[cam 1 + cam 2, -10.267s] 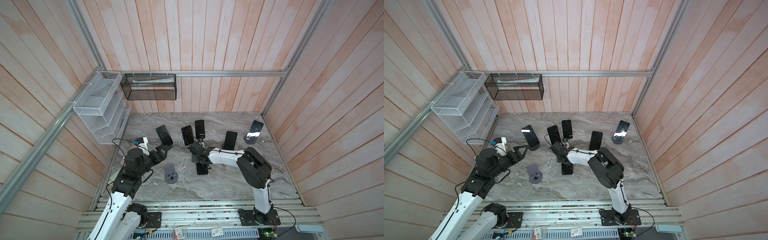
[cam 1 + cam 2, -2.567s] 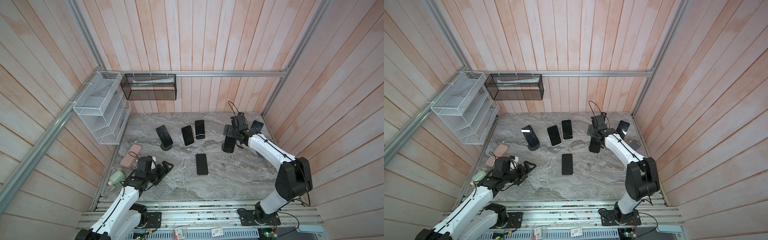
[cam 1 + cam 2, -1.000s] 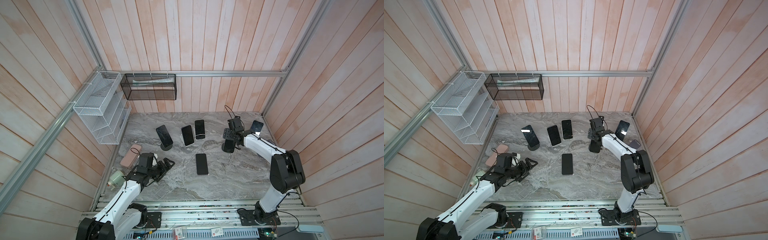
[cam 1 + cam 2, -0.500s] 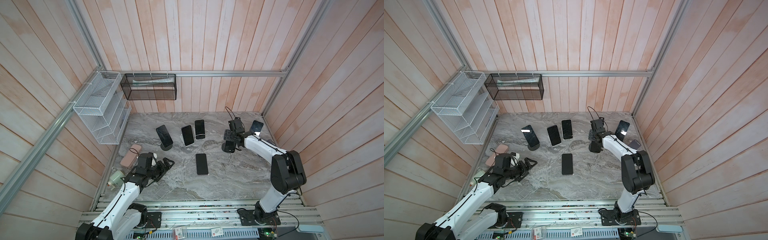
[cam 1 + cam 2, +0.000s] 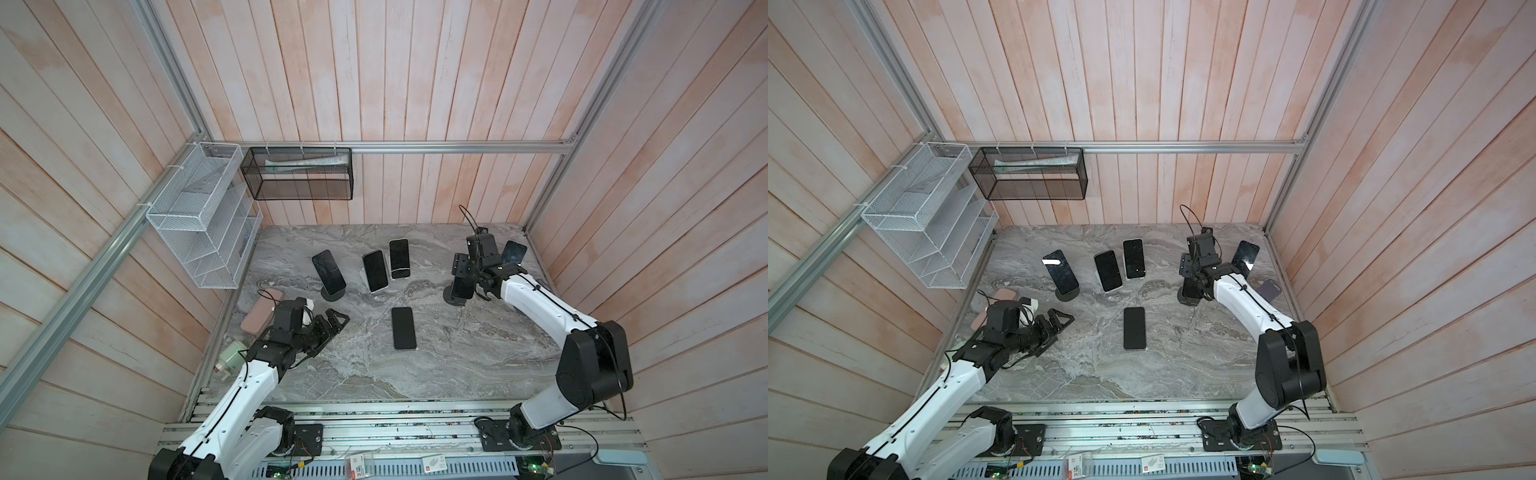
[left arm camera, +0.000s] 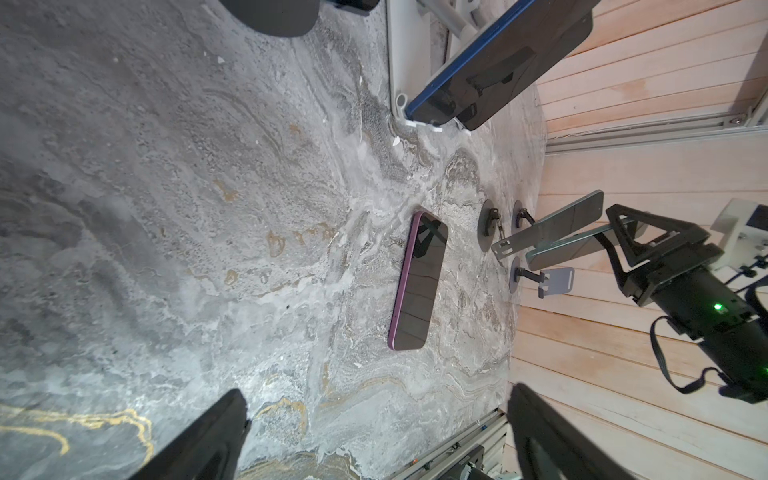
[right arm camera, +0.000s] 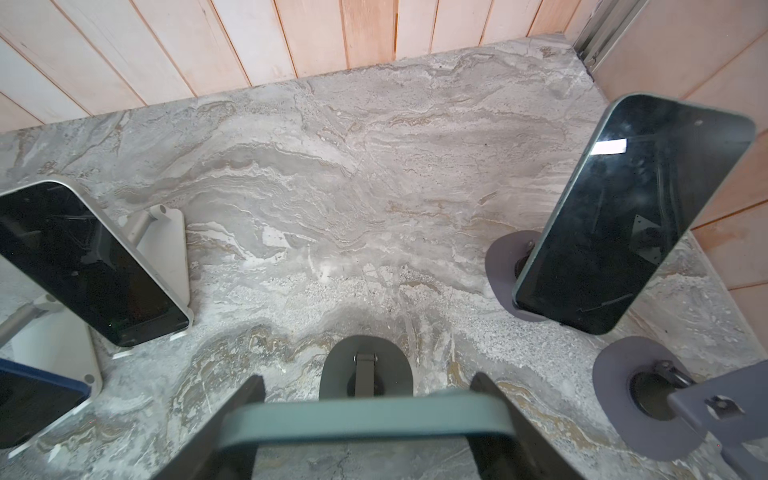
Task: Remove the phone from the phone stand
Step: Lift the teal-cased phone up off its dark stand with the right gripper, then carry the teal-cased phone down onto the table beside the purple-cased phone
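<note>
Six phones (image 5: 375, 271) out: one flat phone (image 5: 403, 328) on the marble (image 5: 457, 353), four on stands (image 5: 332, 295), one in the right gripper. Right gripper (image 7: 368, 380) clamps the teal phone (image 7: 365, 415) by its sides, lifted off its phone stand (image 5: 453, 300). Left gripper (image 5: 337, 323) gapes wide, empty.

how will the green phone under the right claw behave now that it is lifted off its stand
The phone looks rigid, so likely won't flex. Its smooth edge may slip in the right claw. The slim stand stays on the marble.
</note>
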Robot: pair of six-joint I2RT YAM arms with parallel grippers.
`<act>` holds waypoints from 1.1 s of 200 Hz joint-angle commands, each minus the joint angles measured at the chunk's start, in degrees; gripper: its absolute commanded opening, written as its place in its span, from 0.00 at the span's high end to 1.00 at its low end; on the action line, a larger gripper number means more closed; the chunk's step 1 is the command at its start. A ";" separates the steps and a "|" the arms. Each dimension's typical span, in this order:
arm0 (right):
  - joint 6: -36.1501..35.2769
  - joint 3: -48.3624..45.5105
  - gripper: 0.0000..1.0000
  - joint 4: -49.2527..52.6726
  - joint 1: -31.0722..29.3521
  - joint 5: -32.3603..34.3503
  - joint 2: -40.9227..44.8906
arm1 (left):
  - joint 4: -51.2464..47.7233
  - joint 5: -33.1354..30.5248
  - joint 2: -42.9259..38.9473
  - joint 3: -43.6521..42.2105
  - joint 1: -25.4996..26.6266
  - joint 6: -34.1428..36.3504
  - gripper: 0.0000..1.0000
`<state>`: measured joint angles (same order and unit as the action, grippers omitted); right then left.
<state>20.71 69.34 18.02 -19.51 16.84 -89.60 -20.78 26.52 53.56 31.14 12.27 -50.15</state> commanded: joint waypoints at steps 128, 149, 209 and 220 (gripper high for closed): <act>5.82 -3.63 0.33 8.84 -15.99 0.56 6.58 | -3.41 -5.61 -4.03 0.65 -1.28 2.07 0.01; 6.45 -5.28 0.33 7.75 -16.53 -0.96 5.05 | -4.04 -6.96 -4.53 0.30 -1.35 2.51 0.01; 6.59 -5.71 0.33 6.93 -17.15 -2.63 -3.47 | -3.66 -6.15 -4.69 -0.31 -1.81 2.34 0.01; 6.63 -5.41 0.33 6.93 -17.14 -2.77 -5.37 | -3.75 -6.11 -4.65 -0.14 -1.81 2.35 0.01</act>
<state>26.37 63.46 25.76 -36.36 14.74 -91.90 -24.23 20.60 49.28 31.35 10.81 -48.88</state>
